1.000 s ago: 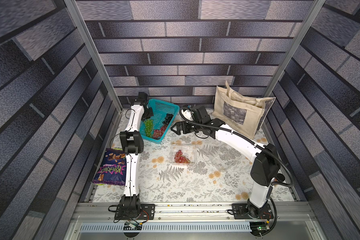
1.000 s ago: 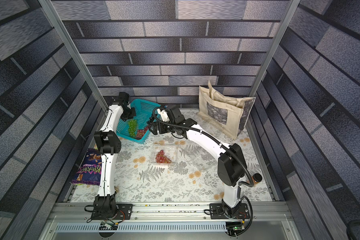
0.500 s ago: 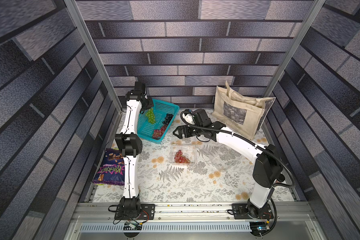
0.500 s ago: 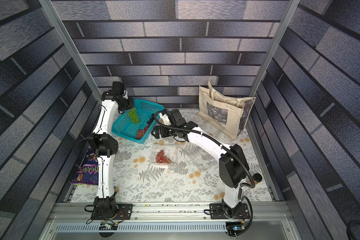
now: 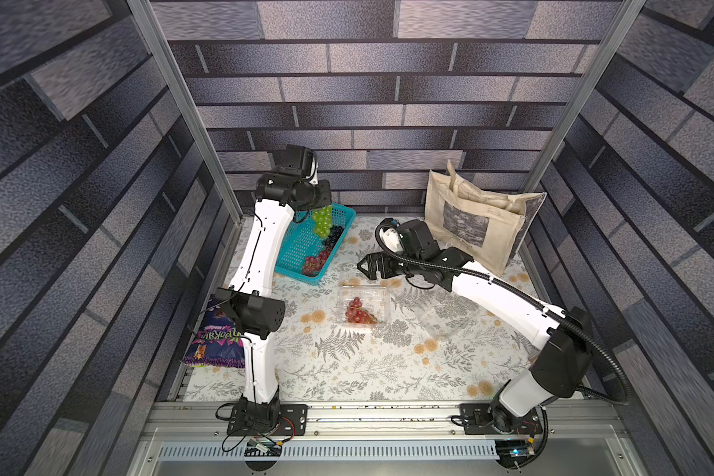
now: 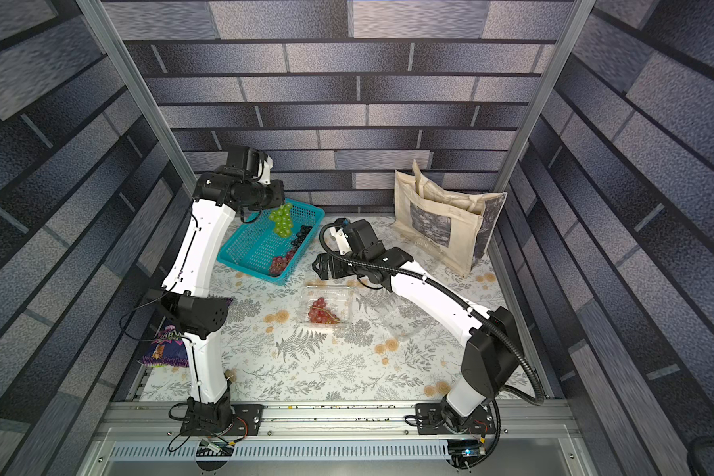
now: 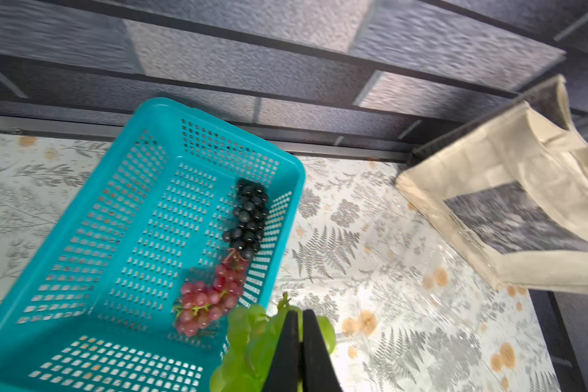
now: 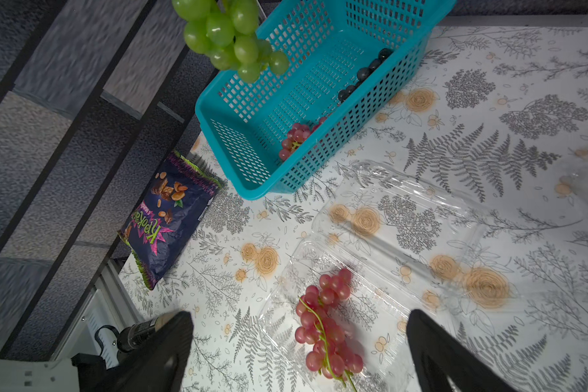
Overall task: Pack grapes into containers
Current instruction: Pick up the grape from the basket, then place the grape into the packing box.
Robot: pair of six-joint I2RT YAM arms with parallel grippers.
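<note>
Four bunches, three containers: green bunch point(image 5: 322, 220) hanging over the basket point(image 5: 297, 251) upper centre, black bunch point(image 5: 335, 235) and red bunch point(image 5: 315, 263) inside it, second red bunch point(image 5: 357, 311) in the open container point(image 5: 382, 296) mid-frame, second container point(image 5: 442, 325) to its right, a faint third container point(image 6: 429, 248) by the tote point(image 6: 442, 218). Left end effector point(image 7: 300, 325) is clamped on the green bunch. Right end effector point(image 8: 299, 317) gapes wide, empty, above the open container

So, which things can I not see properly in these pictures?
Grip on the green grapes: in the left wrist view the shut left gripper covers the stem, and the picture's edge cuts the bunch.
Inside of the tote bag: its own cloth hides it in both top views.
The snack bag: the left arm covers part in both top views.
The right gripper: open, its fingers cut by the wrist view's edge.
</note>
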